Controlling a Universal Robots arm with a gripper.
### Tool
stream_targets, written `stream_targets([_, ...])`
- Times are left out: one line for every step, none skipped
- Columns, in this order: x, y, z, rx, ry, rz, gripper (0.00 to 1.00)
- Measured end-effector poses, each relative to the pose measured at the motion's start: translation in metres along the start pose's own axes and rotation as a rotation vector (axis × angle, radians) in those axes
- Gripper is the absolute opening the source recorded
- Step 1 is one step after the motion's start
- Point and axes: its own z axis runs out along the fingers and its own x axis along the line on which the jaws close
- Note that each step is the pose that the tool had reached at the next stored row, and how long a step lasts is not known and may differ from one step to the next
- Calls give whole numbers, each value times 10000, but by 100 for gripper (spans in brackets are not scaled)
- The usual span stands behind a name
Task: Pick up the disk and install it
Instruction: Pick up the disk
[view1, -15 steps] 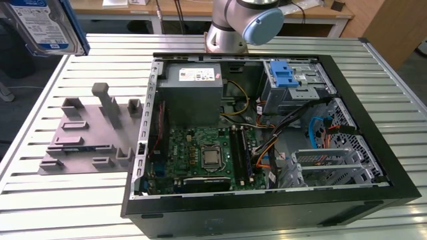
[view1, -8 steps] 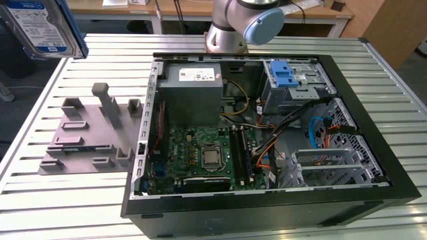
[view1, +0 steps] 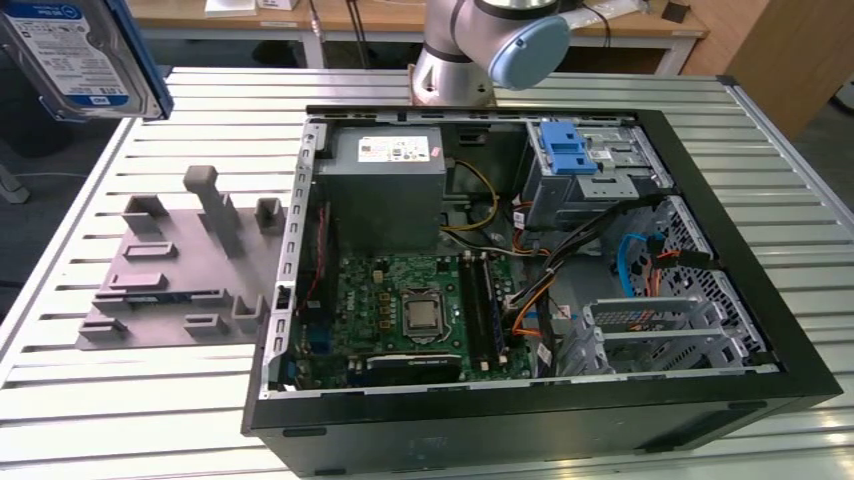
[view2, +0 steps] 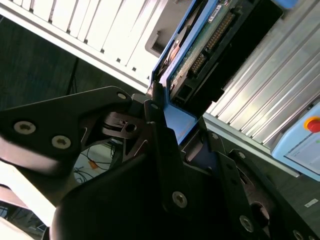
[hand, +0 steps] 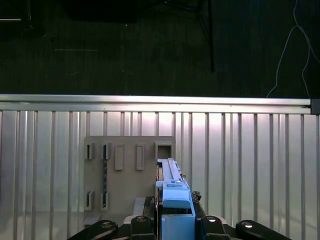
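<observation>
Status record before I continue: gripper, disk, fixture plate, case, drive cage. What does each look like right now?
gripper: shut on the disk's blue frame
disk: held edge-up in the air, clear of the table, not installed
fixture plate: grey, on the table at the exterior view's left of the case
case: open, on its side, board exposed
drive cage: inside the case, blue latch strip on it
</observation>
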Motion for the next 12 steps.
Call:
stream_targets([0, 0, -12, 1, 0, -1, 36])
stream_targets([0, 0, -29, 0, 0, -2, 36])
stream_targets([-1, 0, -44, 1, 0, -1, 36])
stream_targets([-2, -1, -60, 1, 1, -1, 36])
stream_targets([-3, -1, -76, 0, 0, -1, 36])
stream_targets([-4, -1, -90, 1, 0, -1, 36])
stream_targets([-4, -3, -100, 0, 3, -1, 36])
stream_targets([-5, -7, -105, -1, 17, -1, 36])
stream_targets([-5, -10, -107, 0, 34, -1, 36])
stream_targets([-4, -13, -111, 1, 61, -1, 36])
stream_targets([-4, -16, -113, 0, 97, 0, 36])
stream_targets([-5, -18, -114, 0, 146, 2, 36])
